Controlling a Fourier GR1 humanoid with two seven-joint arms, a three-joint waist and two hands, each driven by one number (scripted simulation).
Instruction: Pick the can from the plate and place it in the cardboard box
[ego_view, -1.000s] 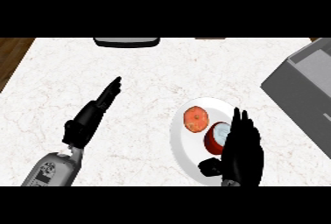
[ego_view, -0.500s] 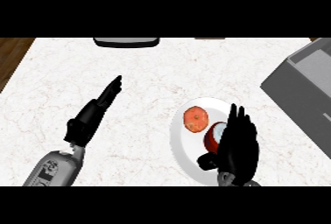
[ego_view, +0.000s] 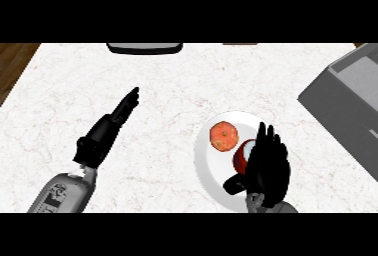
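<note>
**Can Nearly in the Hand, Box Waiting**

White marble counter is seen from above, with a strip of brown wood at the far left. On the counter a white plate is set. Two things are lying on the plate: an orange round thing and, just beside it, the red can with a pale top.

Most of the can is hidden by the right hand, which is placed right over it. The fingers are held straight and close together, pointing away from the robot, and the thumb is stuck out to the side near the plate's bottom edge. No curl round the can can be seen yet, so the can is judged not to be held. Whether the fingers are touching it cannot be told.

At the view's left the left hand is kept flat and open above the counter, well apart from the plate, resting.

A grey box is shown at the right edge, well apart from the plate; this is taken to be the cardboard box.

The step in hand is judged to be the grab. Next, the fingers and thumb need to be closed round the can. After that it must be lifted off the plate, without the orange thing being bumped, and carried right to the box.
</note>
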